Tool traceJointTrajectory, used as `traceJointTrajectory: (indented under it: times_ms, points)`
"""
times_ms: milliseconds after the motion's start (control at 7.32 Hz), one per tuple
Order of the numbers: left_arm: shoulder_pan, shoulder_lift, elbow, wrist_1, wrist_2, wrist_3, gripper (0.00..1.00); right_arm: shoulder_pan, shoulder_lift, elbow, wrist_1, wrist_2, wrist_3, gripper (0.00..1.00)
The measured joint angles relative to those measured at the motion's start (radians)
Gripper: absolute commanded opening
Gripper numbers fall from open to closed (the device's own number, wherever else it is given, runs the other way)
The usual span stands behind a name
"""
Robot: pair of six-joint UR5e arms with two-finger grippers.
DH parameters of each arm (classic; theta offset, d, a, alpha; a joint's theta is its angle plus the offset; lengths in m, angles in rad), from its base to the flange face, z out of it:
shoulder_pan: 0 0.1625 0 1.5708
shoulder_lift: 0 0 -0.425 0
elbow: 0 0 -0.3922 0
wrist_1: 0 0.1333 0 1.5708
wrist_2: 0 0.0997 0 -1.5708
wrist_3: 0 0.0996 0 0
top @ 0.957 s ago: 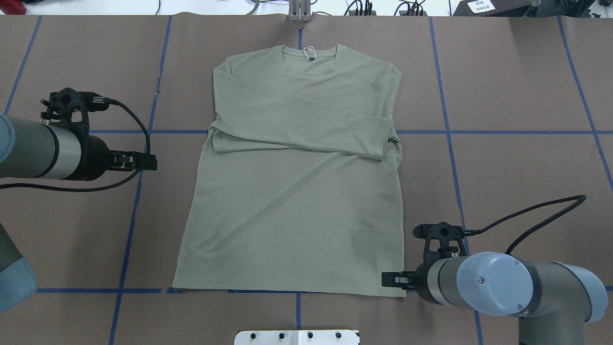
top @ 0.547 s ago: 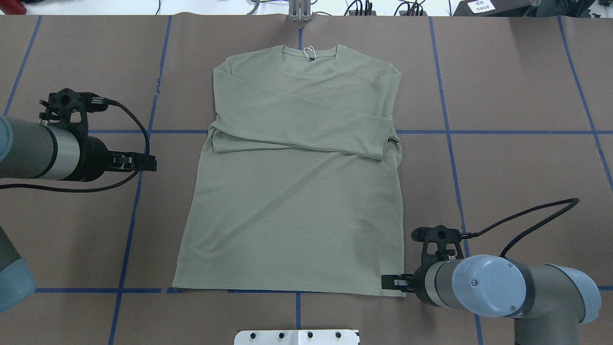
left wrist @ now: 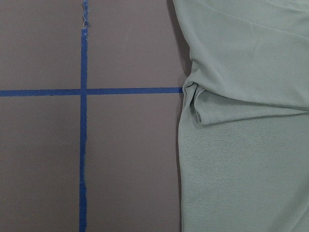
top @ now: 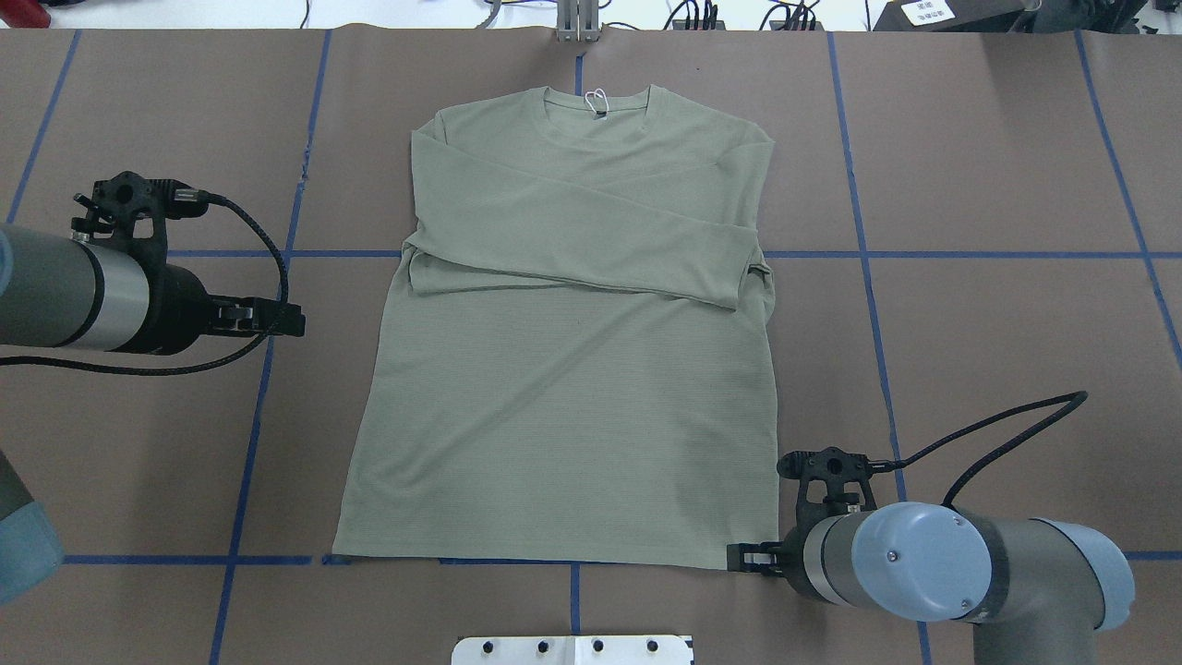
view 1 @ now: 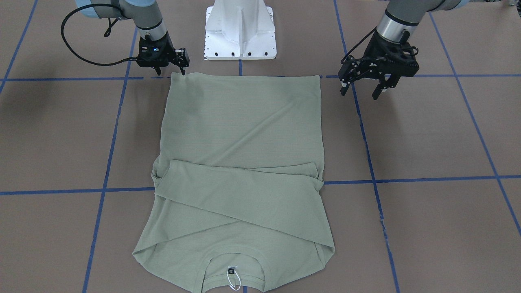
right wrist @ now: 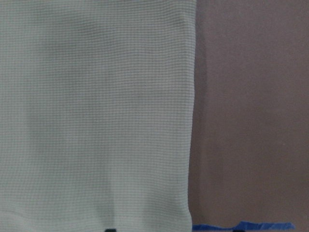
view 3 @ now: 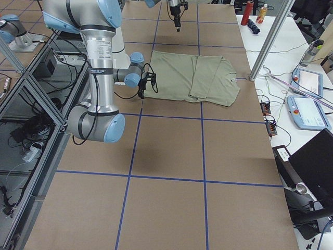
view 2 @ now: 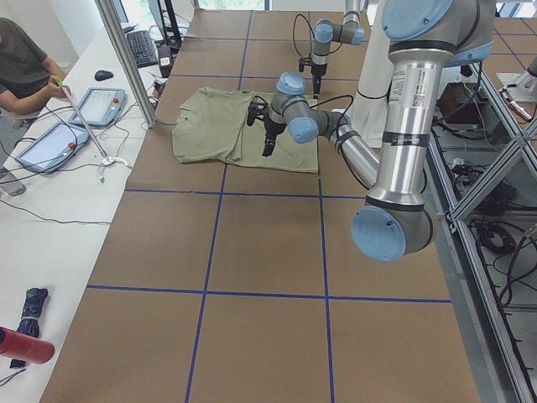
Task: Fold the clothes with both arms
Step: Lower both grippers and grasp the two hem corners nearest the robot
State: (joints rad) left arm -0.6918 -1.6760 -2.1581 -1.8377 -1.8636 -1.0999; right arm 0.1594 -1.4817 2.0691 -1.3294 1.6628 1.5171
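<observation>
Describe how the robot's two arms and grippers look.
The left arm and right arm are grey tubes with silver bands, light-blue joint caps and looping black cables. The left gripper and right gripper are black, each with two slim jaws.

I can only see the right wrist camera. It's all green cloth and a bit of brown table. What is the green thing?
Observer: It's a long-sleeved shirt lying flat on the table, with both sleeves folded across its chest.
Child: Where is my gripper on it?
Observer: The right gripper is at the shirt's bottom hem corner, on the robot's right side. It's not pinching the cloth yet.
Child: What about the other arm?
Observer: The left gripper hangs open over bare table off the shirt's other side, not touching it.
</observation>
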Motion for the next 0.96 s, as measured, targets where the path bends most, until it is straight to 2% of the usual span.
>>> traceJointTrajectory:
  times_ms: [683,820,957]
  points:
    - [0.003,-0.001,0.002,0.000,-0.002,-0.001,1.00,0.005,0.003,-0.010,-0.001,-0.008,-0.009,0.79]
    - [0.004,-0.001,0.002,0.000,-0.002,0.000,1.00,0.006,0.003,-0.011,-0.001,-0.008,-0.010,0.57]
    - [0.003,-0.001,0.001,0.000,-0.001,0.000,1.00,0.006,0.003,-0.012,-0.002,-0.007,-0.010,0.43]
